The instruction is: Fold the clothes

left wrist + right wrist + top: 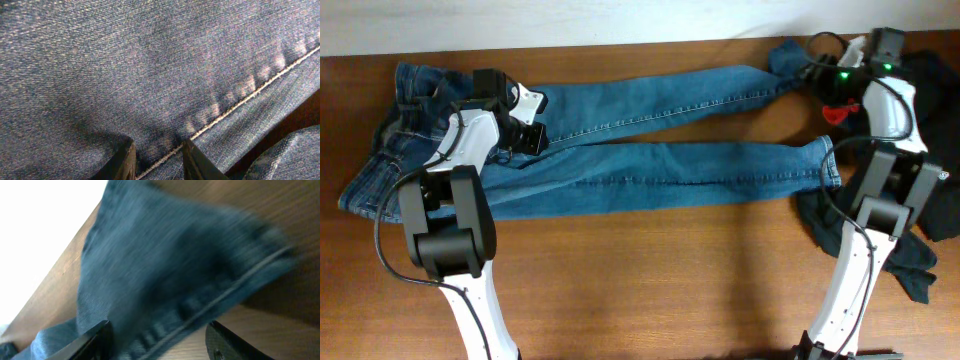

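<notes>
Overhead: jeans (650,165) run left-right across counter (670,270), waist frame left, hems frame right. Your right end effector (157,339) nearest upper-leg hem, astride it, released. Left end effector (157,161) part open on denim near crotch.

Blue jeans (650,165) are spread across the wooden surface (670,280), waistband at frame left. The left hand (527,137) is set on the thigh, and the right hand (810,72) at the upper leg's hem. A dark garment (930,235) is seen at the right edge.
</notes>
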